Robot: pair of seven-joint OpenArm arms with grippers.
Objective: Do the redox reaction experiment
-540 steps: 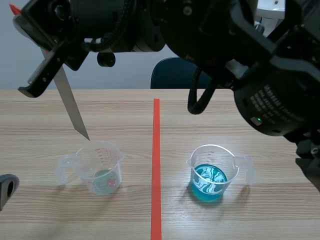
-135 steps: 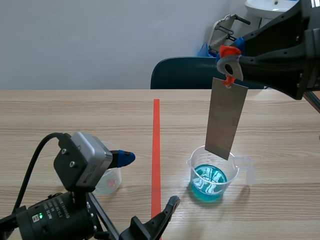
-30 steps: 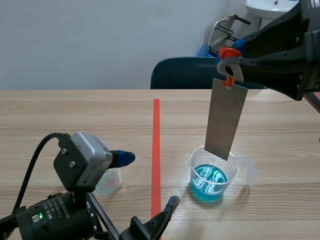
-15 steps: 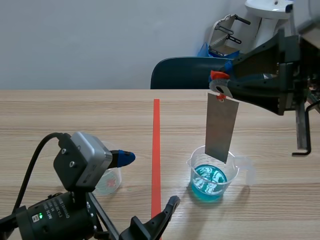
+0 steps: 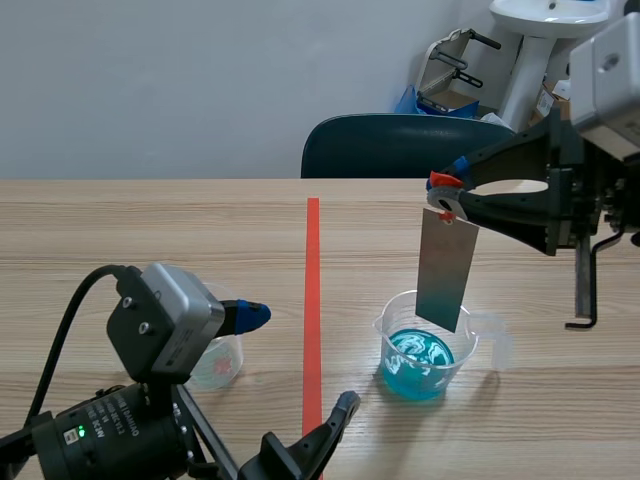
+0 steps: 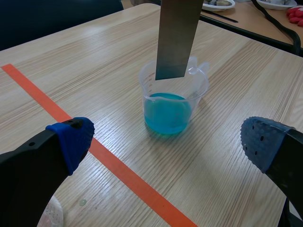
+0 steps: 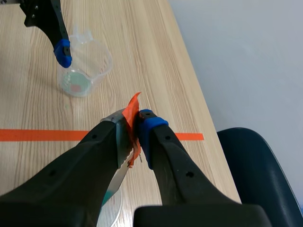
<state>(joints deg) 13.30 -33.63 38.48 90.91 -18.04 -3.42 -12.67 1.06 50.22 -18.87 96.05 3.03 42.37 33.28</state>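
Right of the red tape line (image 5: 312,300) on the wooden worktop (image 5: 150,230), a clear beaker (image 5: 395,345) sits upright with blue liquid (image 5: 415,362) in its lower part, spout/handle toward the right. Right claw (image 5: 445,195) is raised above and behind it, coming in from the right, closed on the top of a grey metal plate (image 5: 444,272), pinching it at the orange tab (image 7: 132,111) on the upper edge. Plate hangs roughly vertical, slightly tilted, over the beaker mouth. Its lower edge is about at rim level and above the liquid; left wrist view shows a gap between plate edge and blue surface, so not dipped. Left claw (image 6: 169,143) is low at the near side of the worktop with its fingers spread wide and nothing between them. Its blue pads frame the blue beaker from a distance, well apart from it. Second clear beaker (image 7: 97,71) stands left of the tape, just beside one left fingertip, with only a faint greenish film and a small reddish spot at its bottom; in the scene view it is partly hidden behind the left wrist camera housing (image 5: 165,320). Dark blue chair (image 5: 380,150) sits behind the far edge of the worktop.
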